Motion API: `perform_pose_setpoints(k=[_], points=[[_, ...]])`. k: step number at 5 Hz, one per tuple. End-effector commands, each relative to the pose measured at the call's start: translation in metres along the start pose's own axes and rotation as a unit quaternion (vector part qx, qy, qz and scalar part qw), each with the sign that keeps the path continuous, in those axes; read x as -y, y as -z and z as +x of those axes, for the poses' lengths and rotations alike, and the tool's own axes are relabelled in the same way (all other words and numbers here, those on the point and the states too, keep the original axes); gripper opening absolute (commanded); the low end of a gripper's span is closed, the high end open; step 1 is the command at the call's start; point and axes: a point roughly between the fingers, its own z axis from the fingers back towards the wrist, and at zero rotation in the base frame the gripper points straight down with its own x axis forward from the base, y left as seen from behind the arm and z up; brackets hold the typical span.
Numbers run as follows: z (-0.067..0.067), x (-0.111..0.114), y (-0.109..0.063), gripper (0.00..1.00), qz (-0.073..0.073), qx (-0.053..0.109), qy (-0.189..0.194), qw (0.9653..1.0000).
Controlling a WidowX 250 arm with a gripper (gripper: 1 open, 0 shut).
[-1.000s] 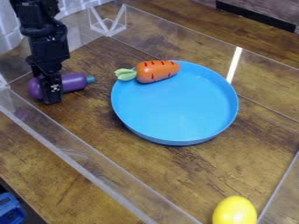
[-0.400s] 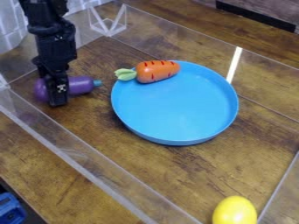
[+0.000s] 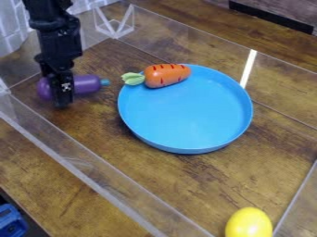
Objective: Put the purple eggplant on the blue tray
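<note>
The purple eggplant (image 3: 77, 86) lies on its side at the left of the wooden table, its green stem pointing right toward the blue tray (image 3: 188, 111). My gripper (image 3: 57, 90) comes down from above and is shut on the eggplant's bulbous left end. The eggplant looks slightly raised off the table compared with before. The wide round blue tray sits in the middle, to the right of the gripper, with bare blue floor showing.
An orange carrot (image 3: 162, 74) with green leaves rests on the tray's upper left rim. A yellow lemon (image 3: 247, 224) sits at the bottom right. Clear plastic walls (image 3: 74, 167) fence the table, and a small clear stand (image 3: 109, 18) stands behind.
The gripper, shut on the eggplant, has moved slightly up and to the right, carrying the eggplant with it. Carrot, tray and lemon have not moved.
</note>
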Motion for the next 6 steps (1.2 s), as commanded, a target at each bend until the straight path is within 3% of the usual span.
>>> perform_pose_setpoints(k=[1,3,4,5,6], points=[[0.017,-0.004,-0.037,0.0,0.039,0.038,0.01,0.9984],[0.034,0.008,-0.061,0.0,0.041,0.053,0.021,0.9976],[0.043,0.017,-0.083,0.0,0.048,0.065,0.024,0.9964],[0.055,0.032,-0.099,0.0,0.05,0.08,0.021,0.9953],[0.064,0.057,-0.107,0.0,0.048,0.089,0.043,0.994]])
